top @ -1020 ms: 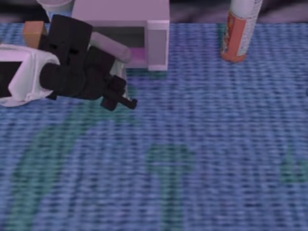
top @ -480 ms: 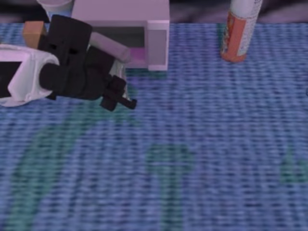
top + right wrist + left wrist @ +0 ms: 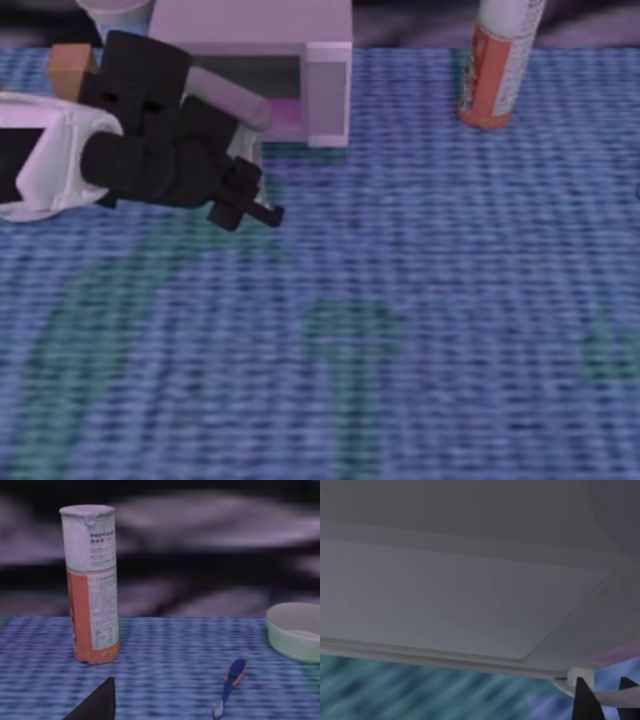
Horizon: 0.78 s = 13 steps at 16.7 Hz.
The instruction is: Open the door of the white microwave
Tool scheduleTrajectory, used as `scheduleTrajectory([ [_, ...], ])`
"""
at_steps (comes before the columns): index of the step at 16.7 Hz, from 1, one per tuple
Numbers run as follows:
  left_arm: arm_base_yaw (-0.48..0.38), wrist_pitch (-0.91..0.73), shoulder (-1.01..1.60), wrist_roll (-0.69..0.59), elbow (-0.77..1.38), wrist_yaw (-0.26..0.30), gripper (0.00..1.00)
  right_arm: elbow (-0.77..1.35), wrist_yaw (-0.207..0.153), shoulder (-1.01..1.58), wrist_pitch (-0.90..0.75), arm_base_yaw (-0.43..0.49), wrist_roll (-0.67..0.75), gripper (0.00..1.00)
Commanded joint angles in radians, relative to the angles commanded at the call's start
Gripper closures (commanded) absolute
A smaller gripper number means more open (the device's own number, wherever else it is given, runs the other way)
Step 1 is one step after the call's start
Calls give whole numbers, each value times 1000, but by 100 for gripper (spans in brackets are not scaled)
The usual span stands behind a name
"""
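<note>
The white microwave (image 3: 250,25) stands at the table's far edge, left of centre. Its door (image 3: 232,98) is swung out towards the left, baring the dark cavity with its pinkish floor (image 3: 285,112) beside the white control strip (image 3: 328,95). My left gripper (image 3: 258,205) sits at the door's free end, shut on the door's edge. In the left wrist view the door (image 3: 450,595) fills most of the picture, and the gripper (image 3: 605,700) straddles its pale rim at the corner. My right gripper (image 3: 100,702) is out of the top view and shows only as a dark tip in its wrist view.
An orange and white canister (image 3: 495,70) stands upright at the far right of the microwave. A blue toothbrush (image 3: 229,685) and a pale green bowl (image 3: 295,630) lie beyond it. An orange-brown block (image 3: 70,68) and a cup (image 3: 115,15) sit behind my left arm. A blue woven cloth (image 3: 450,300) covers the table.
</note>
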Motion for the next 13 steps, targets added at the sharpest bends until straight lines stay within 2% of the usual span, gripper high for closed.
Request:
scheduleTrajectory([
  [13, 36, -19, -17, 82, -18, 64, 100, 0, 0, 0, 0, 0, 0, 0],
])
